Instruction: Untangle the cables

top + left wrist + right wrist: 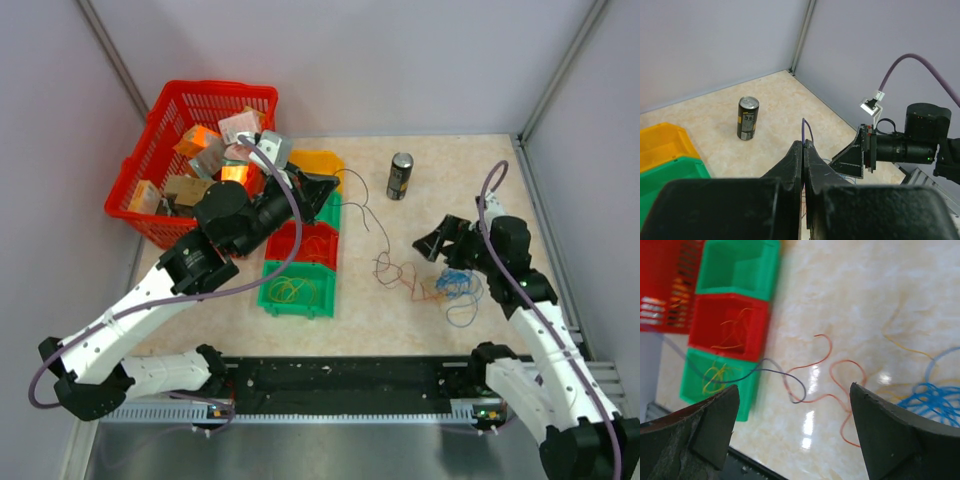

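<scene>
The cables lie as a loose tangle (pixel 440 285) on the table right of the bins: a bunched blue cable (pixel 935 400), looping orange cables (pixel 840 390) and one purple-grey cable (pixel 790 377). My left gripper (pixel 804 144) is shut on the purple-grey cable (pixel 807 131), whose end sticks up above the fingertips. From that gripper (pixel 330 185), over the bins, the cable (pixel 372 222) trails down toward the tangle. My right gripper (pixel 794 386) hangs wide open over the purple-grey and orange loops, holding nothing. It sits at the tangle's upper left edge (pixel 437 242).
A row of small bins, yellow (pixel 322 165), green, red (pixel 300 243) and green (pixel 295 290), stands left of centre, some holding thin wires. A red basket (pixel 185 150) of boxes sits at the back left. A dark can (pixel 400 176) stands upright behind the tangle.
</scene>
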